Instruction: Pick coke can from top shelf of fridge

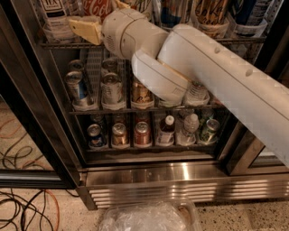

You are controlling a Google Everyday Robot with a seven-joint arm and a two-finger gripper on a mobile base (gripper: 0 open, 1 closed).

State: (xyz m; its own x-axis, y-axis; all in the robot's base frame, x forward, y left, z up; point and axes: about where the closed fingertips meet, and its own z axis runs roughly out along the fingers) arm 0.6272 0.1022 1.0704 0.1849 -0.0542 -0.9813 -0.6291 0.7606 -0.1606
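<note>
Fridge [180, 177] racks full of drinks; gripper [94, 14] raised to the top shelf [239, 41].
The coke can [95, 6] is seen there between the spread fingers [85, 30], nothing gripped; it should be centred and squeezed squarely, so neighbours [56, 12] are not knocked.
</note>
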